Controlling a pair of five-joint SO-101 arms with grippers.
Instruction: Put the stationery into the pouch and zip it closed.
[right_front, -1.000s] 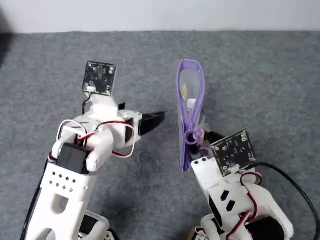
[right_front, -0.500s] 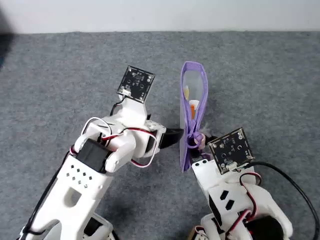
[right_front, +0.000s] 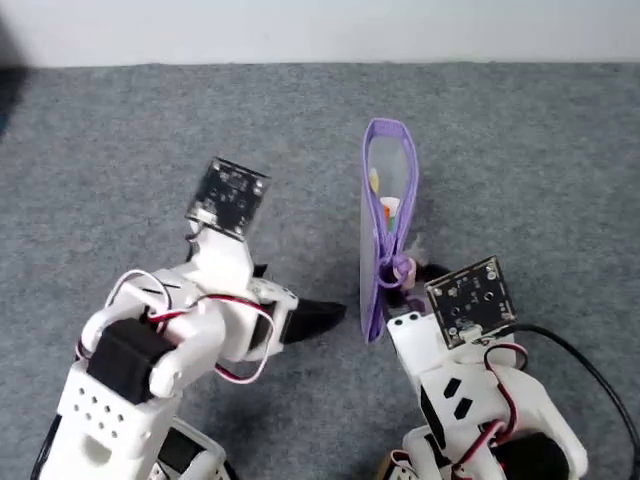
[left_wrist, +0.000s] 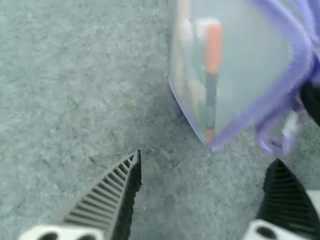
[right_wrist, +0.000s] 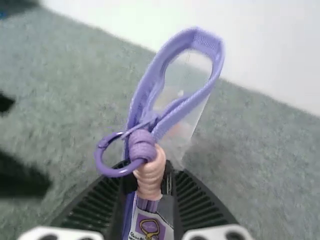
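Observation:
A clear pouch with a purple zipper rim (right_front: 386, 215) is held up in the air above the grey carpet, its mouth gaping upward. Inside it lie an orange pen (left_wrist: 213, 55) and other stationery (right_front: 376, 182). My right gripper (right_front: 394, 290) is shut on the pouch's near end (right_wrist: 175, 85), just below the zipper pull with its purple ring (right_wrist: 111, 156) and pink bead (right_wrist: 151, 170). My left gripper (right_front: 322, 316) hovers high over the carpet to the left of the pouch's near end, open and holding nothing; its ribbed fingertips (left_wrist: 125, 185) frame the pouch's corner (left_wrist: 235, 85).
Grey carpet (right_front: 520, 150) covers the whole table up to a white wall (right_front: 320, 30) at the back. Open room lies to the left of and behind the pouch. A black cable (right_front: 590, 360) runs from the right arm.
The left arm swung right toward the pouch, then drew back toward the near side, its fingertip ending lower beside the pouch's near end. The right gripper kept its hold; the pouch shifted slightly.

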